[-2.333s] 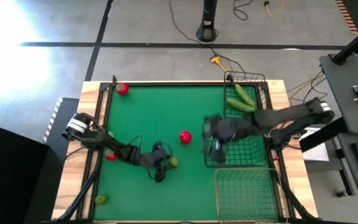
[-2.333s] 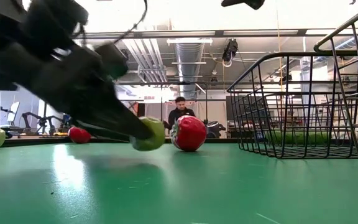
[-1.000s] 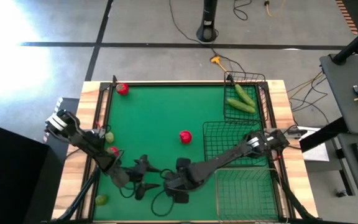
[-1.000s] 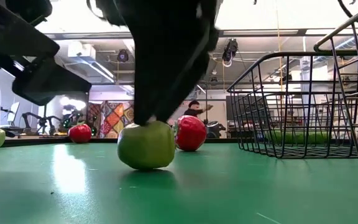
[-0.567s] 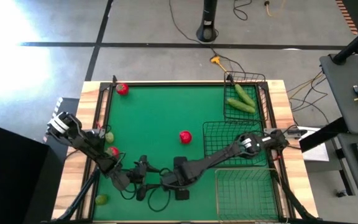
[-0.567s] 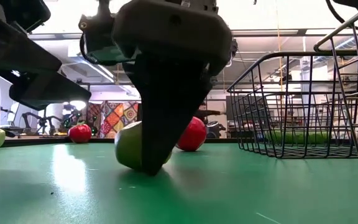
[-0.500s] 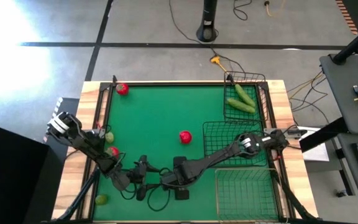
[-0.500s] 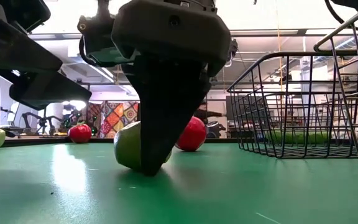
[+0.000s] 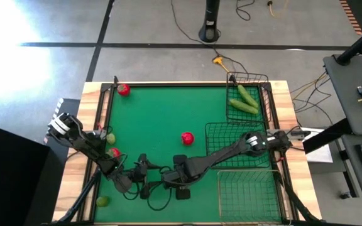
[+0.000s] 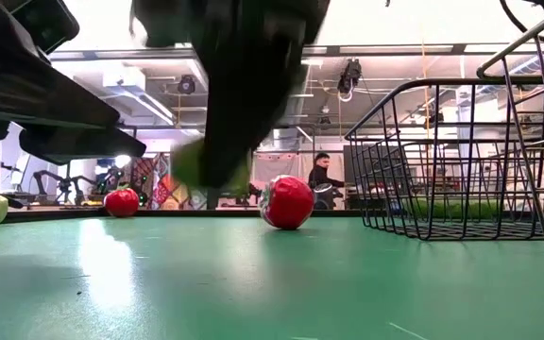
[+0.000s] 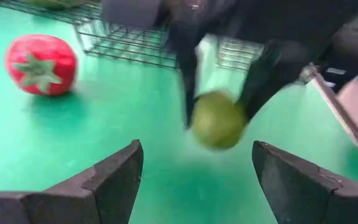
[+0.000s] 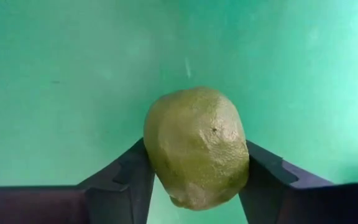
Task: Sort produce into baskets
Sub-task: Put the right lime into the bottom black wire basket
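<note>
Lifting a yellow-green fruit (image 12: pixel 196 147) clear of the green table (image 9: pixel 162 119) at its near middle, pinched between the right gripper (image 12: pixel 194 171) fingers; left gripper (image 11: pixel 194 180) parked just left, spread wide and empty. Next, probably carrying rightward to the paler basket (image 9: pixel 249 196) at the near right corner and releasing inside.

left arm (image 9: pixel 90 147): dark, jointed links, pale grey-white collar near its base | right arm (image 9: pixel 231 154): dark, slim links, rounded grey joint at the elbow | cables: thin black loops hang by both wrists | left gripper (image 11: pixel 194 168) fingers (image 11: pixel 114 177): matte dark, broad, angular, tapered, bevelled edges | right gripper (image 12: pixel 194 168) fingers (image 12: pixel 126 177): same dark wedges
</note>
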Controlling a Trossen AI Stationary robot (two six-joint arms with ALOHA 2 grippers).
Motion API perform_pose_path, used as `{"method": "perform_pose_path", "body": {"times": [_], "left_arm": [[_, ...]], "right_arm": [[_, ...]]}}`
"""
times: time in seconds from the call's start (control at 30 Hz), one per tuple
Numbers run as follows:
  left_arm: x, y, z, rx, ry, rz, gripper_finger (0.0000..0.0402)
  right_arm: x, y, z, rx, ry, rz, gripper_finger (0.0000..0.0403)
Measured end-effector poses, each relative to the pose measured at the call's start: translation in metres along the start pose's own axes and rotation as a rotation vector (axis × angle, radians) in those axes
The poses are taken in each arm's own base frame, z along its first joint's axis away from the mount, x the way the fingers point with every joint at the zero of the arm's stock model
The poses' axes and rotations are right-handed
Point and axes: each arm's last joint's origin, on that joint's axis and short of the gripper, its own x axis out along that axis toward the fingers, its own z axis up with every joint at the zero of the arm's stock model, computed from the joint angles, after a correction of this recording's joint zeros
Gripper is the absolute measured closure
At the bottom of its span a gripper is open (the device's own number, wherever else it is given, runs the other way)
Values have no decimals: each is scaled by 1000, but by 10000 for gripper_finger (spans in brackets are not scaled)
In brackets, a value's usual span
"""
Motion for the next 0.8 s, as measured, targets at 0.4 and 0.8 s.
{"method": "perform_pose_path", "body": {"times": [0.4, 0.8], "left_arm": [[3, 3, 2, -23, -16, 30, 119], [21, 14, 19, 29, -59, 107, 119]], "right_arm": [[-157, -26, -60, 218, 63, -457, 231], [-176, -53, -188, 963, 27, -445, 232]]}}
